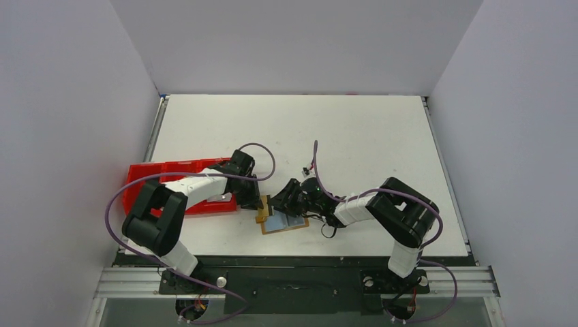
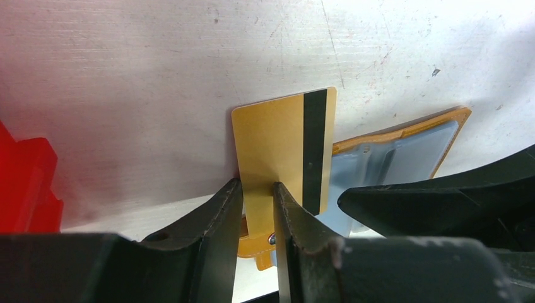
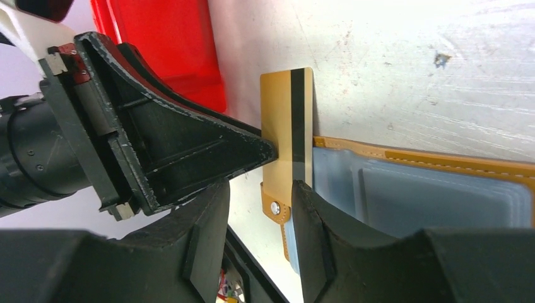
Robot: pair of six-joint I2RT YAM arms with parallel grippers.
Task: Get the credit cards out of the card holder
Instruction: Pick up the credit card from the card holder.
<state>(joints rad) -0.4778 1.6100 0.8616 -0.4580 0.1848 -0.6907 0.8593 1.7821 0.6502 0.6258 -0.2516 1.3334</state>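
Gold with a black stripe, one gold credit card (image 2: 281,145) lies across the end of the card holder (image 2: 451,120) and overlaps its edge. Whether any part of it sits in a pocket cannot be told. The holder lies open and flat on the table (image 1: 341,129) near the front edge, between the two arms and just right of the red tray (image 1: 157,176). Its pale blue pocket face (image 3: 435,202) is turned up.

Left gripper (image 2: 255,189): the fingers stand a narrow slit apart, tips at the card's outer end. Whether they pinch the card cannot be told.

Right gripper (image 3: 258,189): the jaws are apart and straddle the card's near end and the holder's snap tab (image 3: 276,207). One finger is at the pocket edge, and nothing is clamped.

Step in hand, as judged: extraction of this card. The next move calls for the right gripper to pin the holder down while the left secures the card and draws it clear, low and level, so the holder is not dragged along.
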